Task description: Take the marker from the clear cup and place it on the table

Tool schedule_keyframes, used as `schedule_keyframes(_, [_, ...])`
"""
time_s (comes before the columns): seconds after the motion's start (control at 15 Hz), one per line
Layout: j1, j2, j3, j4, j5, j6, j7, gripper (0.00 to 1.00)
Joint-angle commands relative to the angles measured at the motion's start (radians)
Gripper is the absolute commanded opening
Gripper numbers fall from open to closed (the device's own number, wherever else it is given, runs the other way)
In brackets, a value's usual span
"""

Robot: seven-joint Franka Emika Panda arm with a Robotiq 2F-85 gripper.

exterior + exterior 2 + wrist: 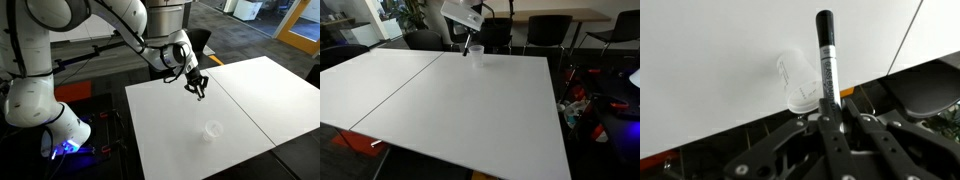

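Note:
My gripper (197,86) is shut on the marker (825,55), a thin dark pen with a grey label that sticks out beyond the fingertips (830,108). It holds the marker in the air above the white table (250,105). The clear cup (213,129) stands upright on the table, apart from the gripper, and looks empty. In the wrist view the cup (800,80) lies just left of the marker, near the table's edge. In an exterior view the gripper (470,31) hangs next to the cup (478,53) at the far side of the table (450,100).
A dark seam (240,100) divides the tabletop into two panels. The robot base (60,125) with a blue light stands beside the table. Dark chairs (545,35) and a wooden desk stand behind the table. Cables and clutter (585,105) lie on the floor.

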Motion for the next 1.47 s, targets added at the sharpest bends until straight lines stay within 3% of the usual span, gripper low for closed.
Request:
schedule_keyframes(0.0, [-0.042,-0.006,0.049,-0.056,0.024,0.180,-0.046,0.04])
schedule_keyframes(0.33, [-0.128,-0.002,0.136,-0.151,0.161,0.336,-0.228,0.04])
schedule_keyframes(0.6, [-0.257,-0.013,0.257,-0.203,0.331,0.294,-0.457,0.04])
schedule_keyframes(0.67, [-0.219,-0.014,0.217,-0.214,0.451,0.297,-0.574,0.04])
schedule_keyframes(0.8, [-0.235,-0.001,0.230,-0.199,0.600,0.252,-0.736,0.04])
schedule_keyframes(0.87, [-0.328,0.015,0.320,-0.175,0.605,0.202,-0.784,0.04])
schedule_keyframes(0.93, [-0.248,0.019,0.246,-0.162,0.730,0.169,-0.898,0.04])
schedule_keyframes(1.07, [-0.225,0.041,0.221,-0.113,0.811,0.063,-1.001,0.04])
schedule_keyframes(1.4, [-0.129,0.138,0.117,0.039,0.818,-0.145,-1.042,0.04])
